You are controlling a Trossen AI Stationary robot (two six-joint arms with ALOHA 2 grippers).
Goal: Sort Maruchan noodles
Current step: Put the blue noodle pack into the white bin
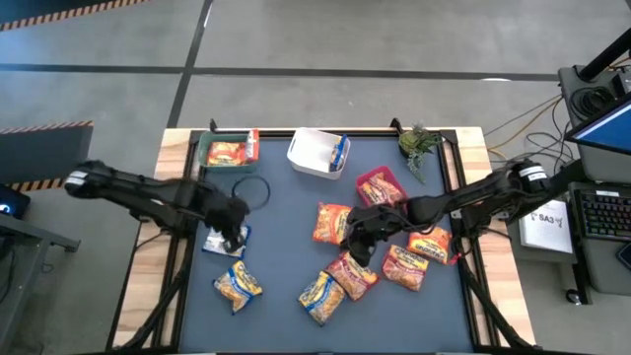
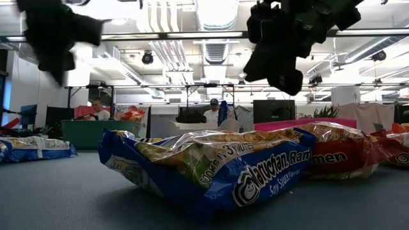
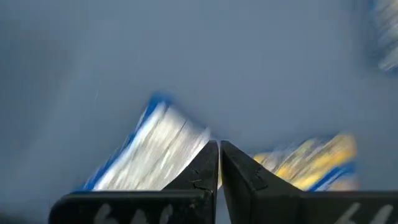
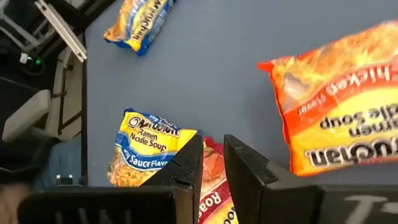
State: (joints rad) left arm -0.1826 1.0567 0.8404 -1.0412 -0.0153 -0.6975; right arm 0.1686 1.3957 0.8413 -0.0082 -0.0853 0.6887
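Maruchan noodle packets lie flat on the blue mat: an orange one (image 1: 330, 222), a red one (image 1: 350, 274), a yellow-blue one (image 1: 320, 294), another yellow-blue one (image 1: 237, 286), another orange one, another red one, and a silver-blue one (image 1: 225, 240). My left gripper (image 1: 234, 235) hangs shut above the silver-blue packet (image 3: 155, 149), touching nothing. My right gripper (image 4: 213, 140) hangs above the red packet (image 4: 214, 180), its fingers a narrow gap apart with nothing between them. The low view shows both grippers well above the packets.
At the far edge stand a green bin (image 1: 209, 158) with an orange packet, a white bin (image 1: 308, 158) with a blue packet, and a red bin (image 1: 367, 180) with a packet. A small plant (image 1: 419, 143) stands at the far right. People sit beyond the table (image 2: 214, 112).
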